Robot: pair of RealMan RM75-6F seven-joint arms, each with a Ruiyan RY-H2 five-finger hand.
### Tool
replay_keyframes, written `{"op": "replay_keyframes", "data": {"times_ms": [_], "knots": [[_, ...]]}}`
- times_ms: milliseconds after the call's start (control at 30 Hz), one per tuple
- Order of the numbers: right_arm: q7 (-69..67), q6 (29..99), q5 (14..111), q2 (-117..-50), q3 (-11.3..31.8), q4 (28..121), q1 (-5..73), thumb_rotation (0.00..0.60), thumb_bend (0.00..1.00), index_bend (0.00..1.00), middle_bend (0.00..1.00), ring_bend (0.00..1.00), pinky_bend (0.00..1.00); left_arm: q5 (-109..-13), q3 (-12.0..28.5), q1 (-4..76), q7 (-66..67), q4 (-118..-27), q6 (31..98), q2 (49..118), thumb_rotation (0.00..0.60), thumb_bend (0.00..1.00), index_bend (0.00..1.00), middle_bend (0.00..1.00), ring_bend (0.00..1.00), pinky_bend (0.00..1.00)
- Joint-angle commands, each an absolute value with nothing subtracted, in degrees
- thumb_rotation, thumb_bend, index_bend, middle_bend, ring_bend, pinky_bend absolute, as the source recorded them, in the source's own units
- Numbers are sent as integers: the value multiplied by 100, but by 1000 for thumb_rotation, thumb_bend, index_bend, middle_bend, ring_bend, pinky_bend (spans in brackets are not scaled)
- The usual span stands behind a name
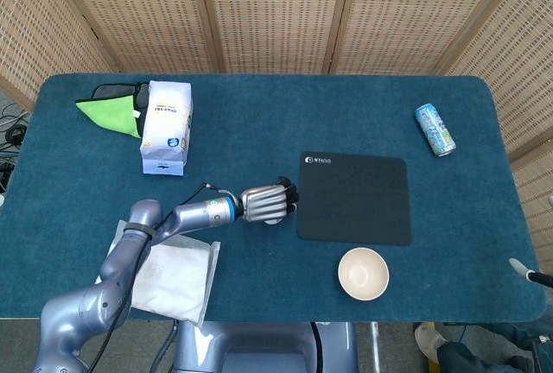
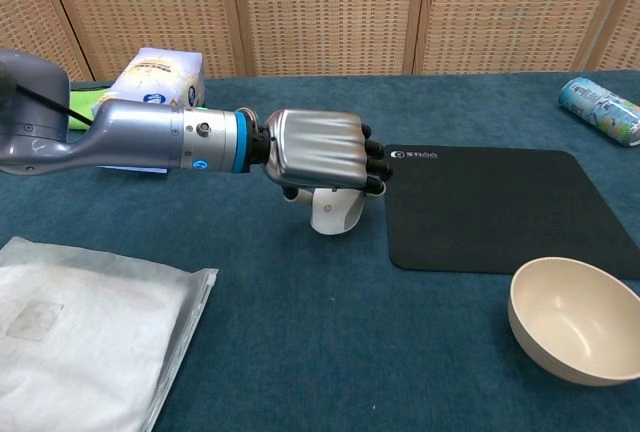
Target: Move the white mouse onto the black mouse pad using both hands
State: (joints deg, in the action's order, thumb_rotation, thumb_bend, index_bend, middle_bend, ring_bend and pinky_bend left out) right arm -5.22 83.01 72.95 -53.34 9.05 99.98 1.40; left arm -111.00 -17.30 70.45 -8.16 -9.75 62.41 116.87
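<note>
Chest view shows the left robot hand [image 2: 318,152] reaching in from the left on a horizontal forearm, palm down, with its fingers [image 2: 372,164] curled over the top of the white mouse [image 2: 333,212]. The mouse sits on the blue desk [image 2: 320,332] directly under the hand, just beside the left edge of the black mouse pad [image 2: 500,212] and not on it. The hand covers the upper part of the mouse; only its lower front shows. The dark fingertips reach to about the pad's left edge.

Head view confirms the layout: the left robot hand [image 1: 268,203] lies at the left edge of the black mouse pad [image 1: 354,198], and only a small white sliver of the mouse [image 1: 273,221] shows below it. Of the right robot hand, only the fingertips appear, at the right edge of the head view.

Other items on the desk:
- a cream bowl [image 1: 363,273], near the pad's front edge, upright;
- a white plastic bag [image 1: 177,274], lying flat at the front left under the left arm;
- a white box [image 1: 166,126] at the rear left, with a green cloth [image 1: 112,111] touching its left side;
- a drink can [image 1: 434,129] lying on its side at the rear right, well apart from the pad.
</note>
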Motion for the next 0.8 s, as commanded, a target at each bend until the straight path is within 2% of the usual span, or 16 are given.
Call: {"op": "replay_keyframes", "data": {"times_ms": [33,267,467,533,633,800], "knots": [[-516,8310,7300,-5332,906,10005,138,600,53,0,0,0,0,-11098,-1746,7043,-802,-981,6240,11680,600,158,12,3,82,377],[-501,8340,7315,-5328,900,10027,124,600,53,0,0,0,0,-11012,-1704,6980,-759,-1037,6391,11603,600,125,0,0,41,377],[-455,8354,7348,-5346,876,10031,118,600,53,0,0,0,0,-10478,-1178,6542,-897,-1445,7446,11158,600,125,0,0,26,365],[-417,8359,7372,-5355,862,10047,119,600,53,0,0,0,0,-10263,-965,6288,-798,-1689,7890,10894,600,119,0,0,16,329],[-359,8376,7406,-5370,846,10067,120,600,53,0,0,0,0,-10086,-826,5994,-682,-2107,8179,10518,600,100,0,0,2,235],[-172,8441,7473,-5429,812,10097,117,600,53,0,0,0,0,-9562,-579,5133,-163,-4014,8525,9133,600,72,0,0,0,81]]}}
